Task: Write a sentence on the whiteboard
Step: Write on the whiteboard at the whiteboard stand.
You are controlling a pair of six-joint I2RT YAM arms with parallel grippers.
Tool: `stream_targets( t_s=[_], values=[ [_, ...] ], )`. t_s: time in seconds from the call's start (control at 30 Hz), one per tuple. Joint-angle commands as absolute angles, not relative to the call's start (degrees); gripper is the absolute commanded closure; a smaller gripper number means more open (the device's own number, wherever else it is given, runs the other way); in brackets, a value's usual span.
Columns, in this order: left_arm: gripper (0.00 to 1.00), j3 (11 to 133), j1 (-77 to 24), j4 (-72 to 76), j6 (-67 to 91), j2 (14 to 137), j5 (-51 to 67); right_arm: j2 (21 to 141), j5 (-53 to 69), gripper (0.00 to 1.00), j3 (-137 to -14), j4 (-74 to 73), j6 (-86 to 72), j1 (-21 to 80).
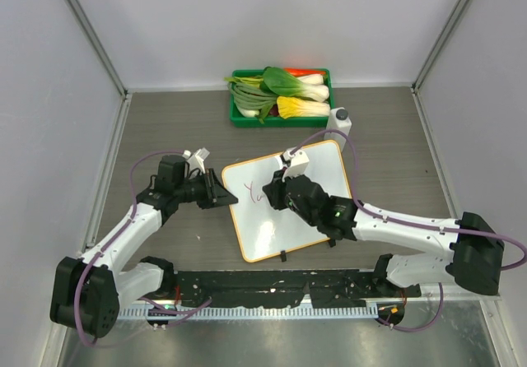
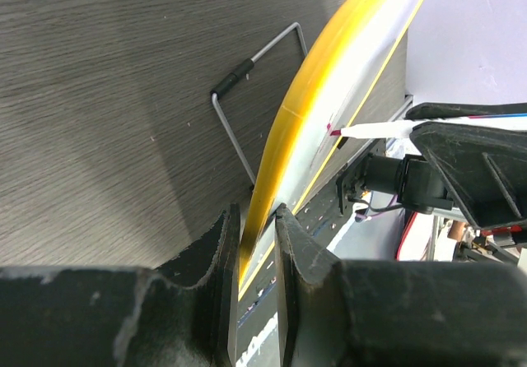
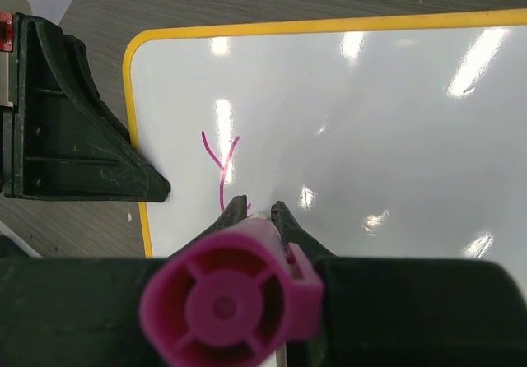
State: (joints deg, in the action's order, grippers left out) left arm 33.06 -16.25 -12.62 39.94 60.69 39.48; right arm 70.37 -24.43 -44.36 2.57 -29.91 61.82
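Observation:
The whiteboard (image 1: pixel 284 227) with its orange rim lies tilted on the table. My left gripper (image 1: pixel 221 194) is shut on its left edge; in the left wrist view the jaws (image 2: pixel 256 215) pinch the orange rim (image 2: pixel 309 95). My right gripper (image 1: pixel 277 191) is shut on a pink-capped marker (image 3: pixel 226 305) over the board's upper left part. The marker's white body and tip (image 2: pixel 362 128) touch the board. Of the sentence only a pink "Y" (image 3: pixel 221 165) shows, with a small mark beside the fingertips; in the top view it shows as faint pink marks (image 1: pixel 254 192).
A green tray (image 1: pixel 237 118) of bok choy and other vegetables stands at the back. A small white bottle (image 1: pixel 340 123) stands beside it, near the board's far corner. A wire stand (image 2: pixel 247 120) sticks out under the board. Grey walls enclose the table.

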Motion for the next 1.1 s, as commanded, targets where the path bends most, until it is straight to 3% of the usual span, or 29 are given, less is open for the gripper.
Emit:
stream_targets(
  t_s=[0.0,0.37,0.63,1.07],
  values=[
    [0.95,33.9,-16.9,-12.3,39.8,60.9,39.4,71.2,-28.7,0.99,-47.5,3.5,-28.0,61.8],
    [0.95,33.8,-17.0,-12.0,39.7,61.1,39.5,71.8,-23.6,0.99,-48.1,4.0,-28.2,61.8],
    [0.95,33.8,-17.1,-12.1,39.7,60.9,39.4,66.6,-26.4,0.99,-46.2,4.4,-28.7,61.8],
    [0.95,33.9,-17.1,-12.4,39.6,61.0,39.6,69.9,-28.9,0.99,-47.2,3.0,-28.6,61.3]
  ],
)
